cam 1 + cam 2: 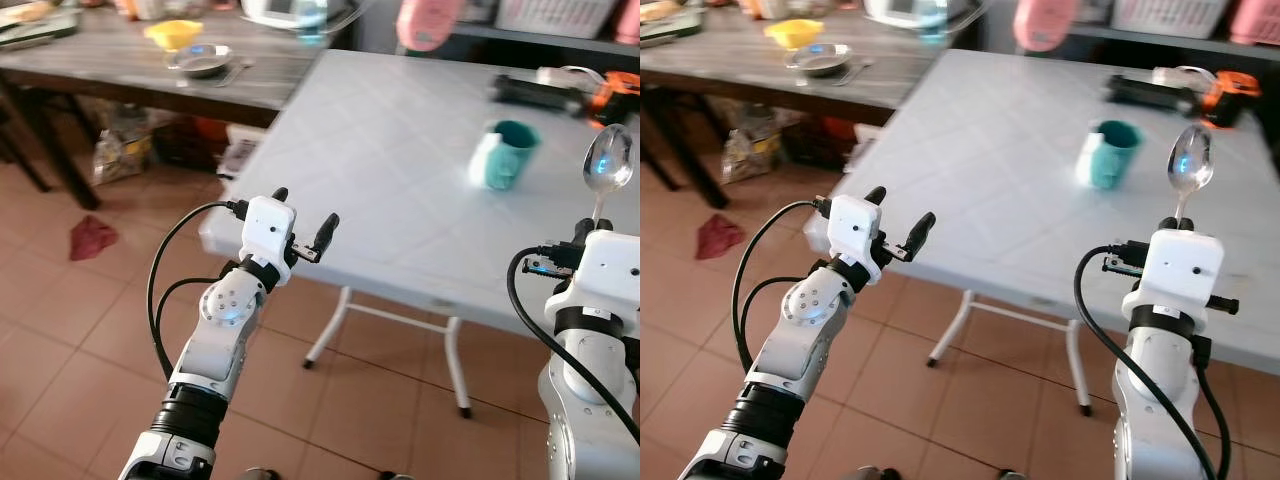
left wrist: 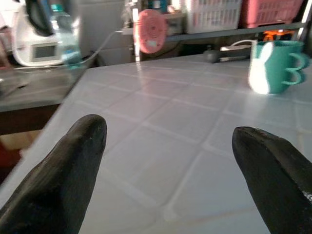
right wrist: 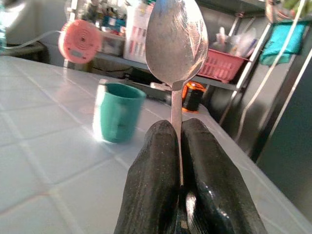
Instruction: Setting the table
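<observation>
We are finding no readable text, brand, number or sign anywhere; the bottles and packages behind the teal mug (image 3: 117, 118) are showing only blurred, illegible colour patches.

terracotta tile floor (image 1: 60, 360) with dark grout lines, a crumpled red cloth (image 1: 92, 238) lying on it. white tile-patterned folding table (image 1: 400, 180) on white tubular legs (image 1: 340, 325), daylight glaring off its surface. to the left, a dark wooden table (image 1: 130, 70) with dark legs, bags stowed beneath it (image 1: 125, 145). behind, a shelf (image 2: 234, 35) carrying a white basket (image 2: 212, 14) and a pink basket (image 2: 270, 12); a round pink object (image 2: 150, 30) at the white table's far edge.
</observation>
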`<state>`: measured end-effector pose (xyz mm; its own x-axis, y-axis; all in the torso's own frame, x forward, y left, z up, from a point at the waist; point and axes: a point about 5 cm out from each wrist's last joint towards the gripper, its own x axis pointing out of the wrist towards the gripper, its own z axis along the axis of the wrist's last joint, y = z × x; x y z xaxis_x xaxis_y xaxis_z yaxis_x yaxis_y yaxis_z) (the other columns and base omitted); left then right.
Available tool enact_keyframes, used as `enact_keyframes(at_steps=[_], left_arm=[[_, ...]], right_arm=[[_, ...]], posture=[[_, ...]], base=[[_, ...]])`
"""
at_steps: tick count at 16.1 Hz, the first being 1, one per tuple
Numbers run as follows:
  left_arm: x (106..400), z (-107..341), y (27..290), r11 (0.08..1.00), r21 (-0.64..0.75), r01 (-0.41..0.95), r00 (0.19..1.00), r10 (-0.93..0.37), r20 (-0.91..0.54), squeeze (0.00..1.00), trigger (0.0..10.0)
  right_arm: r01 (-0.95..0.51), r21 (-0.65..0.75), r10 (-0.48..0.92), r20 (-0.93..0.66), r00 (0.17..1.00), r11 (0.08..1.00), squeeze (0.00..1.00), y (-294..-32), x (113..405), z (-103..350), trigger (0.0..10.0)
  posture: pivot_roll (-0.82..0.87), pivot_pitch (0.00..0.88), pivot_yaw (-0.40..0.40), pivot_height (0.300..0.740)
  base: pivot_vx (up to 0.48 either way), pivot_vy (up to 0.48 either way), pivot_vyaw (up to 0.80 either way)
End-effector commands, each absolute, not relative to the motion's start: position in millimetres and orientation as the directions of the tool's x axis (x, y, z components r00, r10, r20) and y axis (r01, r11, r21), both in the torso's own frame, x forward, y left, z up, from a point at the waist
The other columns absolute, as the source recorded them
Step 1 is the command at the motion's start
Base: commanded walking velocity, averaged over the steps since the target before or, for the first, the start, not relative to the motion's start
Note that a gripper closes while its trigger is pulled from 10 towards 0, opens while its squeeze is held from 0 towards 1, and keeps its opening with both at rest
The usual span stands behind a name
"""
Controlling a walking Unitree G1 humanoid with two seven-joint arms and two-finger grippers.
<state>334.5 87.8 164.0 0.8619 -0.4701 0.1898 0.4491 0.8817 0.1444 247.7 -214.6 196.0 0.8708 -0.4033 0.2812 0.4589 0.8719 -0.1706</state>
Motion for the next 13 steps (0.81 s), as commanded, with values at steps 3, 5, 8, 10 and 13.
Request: enact_keyframes(at_steps=[3, 5, 8, 10, 13], left_arm=[[334.3, 162.2, 89.6, 0.877, 0.151, 0.456, 0.859, -0.478, 0.18, 0.0, 10.0], [333.7, 161.2, 89.3, 0.874, 0.152, 0.462, 0.857, -0.484, 0.177, 0.0, 10.0], [333.5, 160.6, 88.6, 0.872, 0.15, 0.466, 0.856, -0.488, 0.174, 0.0, 10.0], [333.4, 160.4, 88.1, 0.871, 0.152, 0.468, 0.854, -0.489, 0.175, 0.0, 10.0], [333.3, 159.8, 86.5, 0.867, 0.154, 0.473, 0.852, -0.495, 0.172, 0.0, 10.0]], right_arm=[[0.47, -0.161, -0.405, 0.319, 0.857, 0.868, 0.0, -214.4, 242.5, 203.5, 10.0], [0.476, -0.161, -0.412, 0.317, 0.854, 0.864, 0.0, -215.3, 241.6, 202.9, 10.0], [0.48, -0.162, -0.416, 0.315, 0.853, 0.862, 0.0, -216.5, 240.7, 202.2, 10.0], [0.481, -0.162, -0.417, 0.316, 0.852, 0.862, 0.0, -216.4, 240.6, 202.5, 10.0], [0.483, -0.164, -0.418, 0.316, 0.852, 0.86, 0.0, -216.8, 240.5, 202.7, 10.0]], posture=[[-0.01, 0.118, 0.024, 0.74], [-0.01, 0.12, 0.024, 0.74], [-0.01, 0.121, 0.024, 0.74], [-0.01, 0.121, 0.024, 0.74], [-0.01, 0.121, 0.023, 0.74]], base=[[0.0, 0.423, 0.0], [0.0, 0.429, 0.0], [0.0, 0.425, 0.0], [0.0, 0.459, 0.0], [0.0, 0.476, 0.0]])
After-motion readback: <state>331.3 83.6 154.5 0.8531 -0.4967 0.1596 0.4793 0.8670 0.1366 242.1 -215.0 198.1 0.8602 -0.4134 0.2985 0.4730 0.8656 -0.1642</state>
